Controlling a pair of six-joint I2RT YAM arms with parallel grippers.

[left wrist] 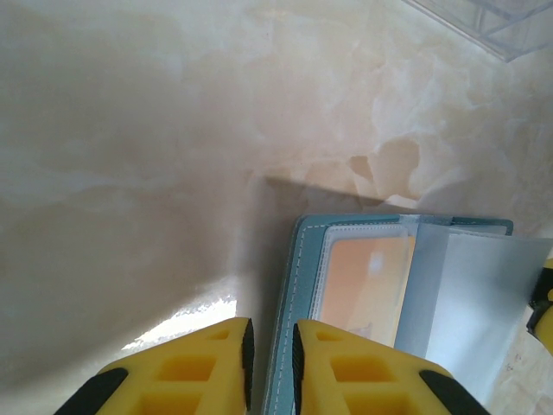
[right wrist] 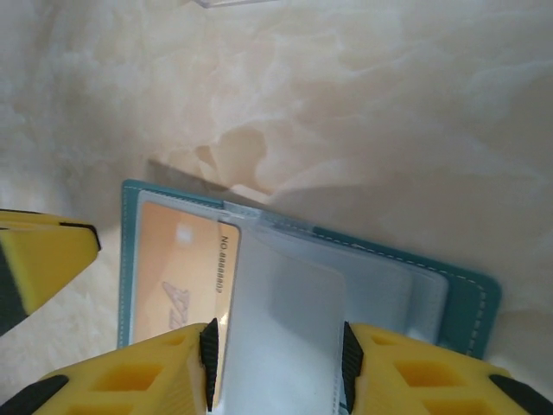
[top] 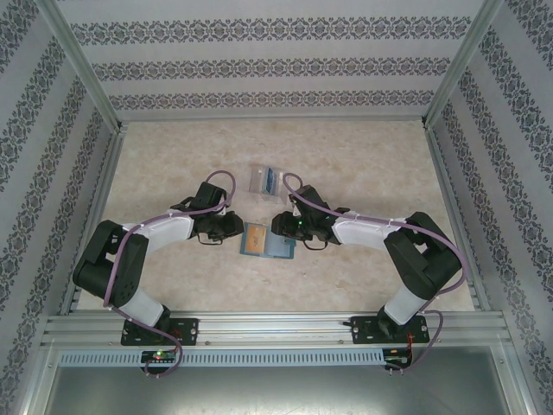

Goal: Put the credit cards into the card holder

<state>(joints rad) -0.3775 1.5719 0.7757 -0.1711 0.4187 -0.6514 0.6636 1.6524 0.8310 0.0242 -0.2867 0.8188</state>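
orange card (right wrist: 177,268) lies in the open wallet (top: 266,240) behind a clear window, its near end cut off by the right jaws. those jaws are partway open, over a clear sleeve (right wrist: 285,303) lifted off the wallet. left jaws nearly closed, by the wallet's left edge. card holder (top: 263,180) stands just beyond the wallet, not touching; sthg blue inside, too small to make out. open bench (top: 363,164) beyond and either side of the wallet.
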